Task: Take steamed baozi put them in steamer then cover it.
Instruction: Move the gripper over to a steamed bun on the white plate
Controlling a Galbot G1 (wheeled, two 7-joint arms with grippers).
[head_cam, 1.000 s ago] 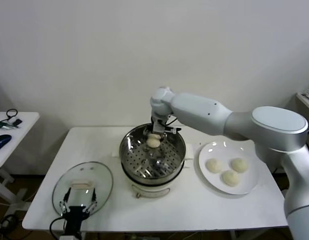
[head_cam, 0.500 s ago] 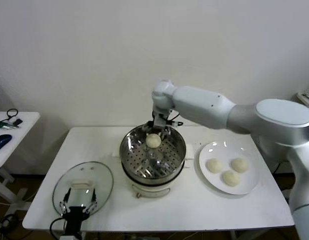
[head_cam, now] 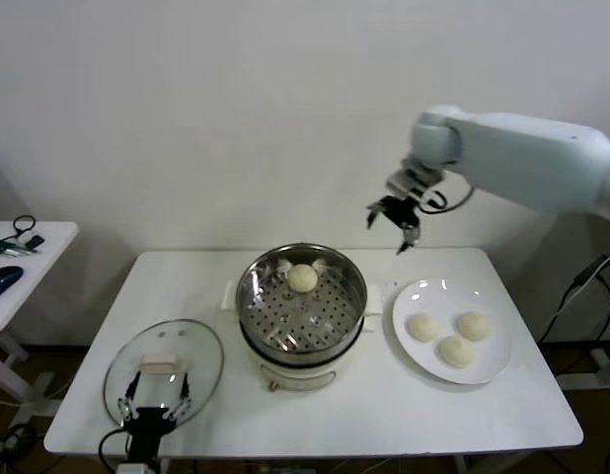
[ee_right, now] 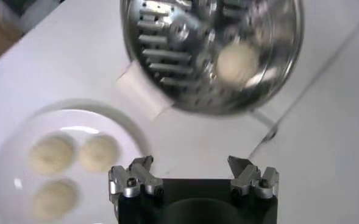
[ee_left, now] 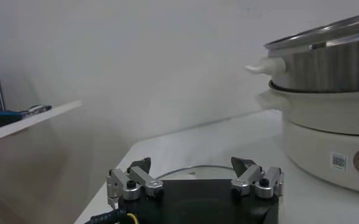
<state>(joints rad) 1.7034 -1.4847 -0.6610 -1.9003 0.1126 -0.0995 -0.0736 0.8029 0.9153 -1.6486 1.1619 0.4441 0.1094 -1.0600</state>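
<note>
The steamer (head_cam: 301, 308) stands mid-table, a shiny steel pot on a white base. One baozi (head_cam: 302, 278) lies on its perforated tray at the back; it also shows in the right wrist view (ee_right: 236, 63). Three baozi (head_cam: 455, 339) lie on a white plate (head_cam: 488, 372) to the right, also in the right wrist view (ee_right: 75, 162). My right gripper (head_cam: 393, 225) is open and empty, raised high between steamer and plate. The cover (head_cam: 164, 369), a glass lid with a cream handle, lies flat at the front left. My left gripper (head_cam: 154, 403) is open, parked over the lid's near edge.
A small side table (head_cam: 19, 267) with scissors, a green-handled tool and a blue object stands at the far left. The table's front edge runs just below the lid and plate. A white wall rises behind the table.
My right gripper let go of the baozi in the steamer, rose out of the pot and swung up and to the right. The left arm has not moved.
</note>
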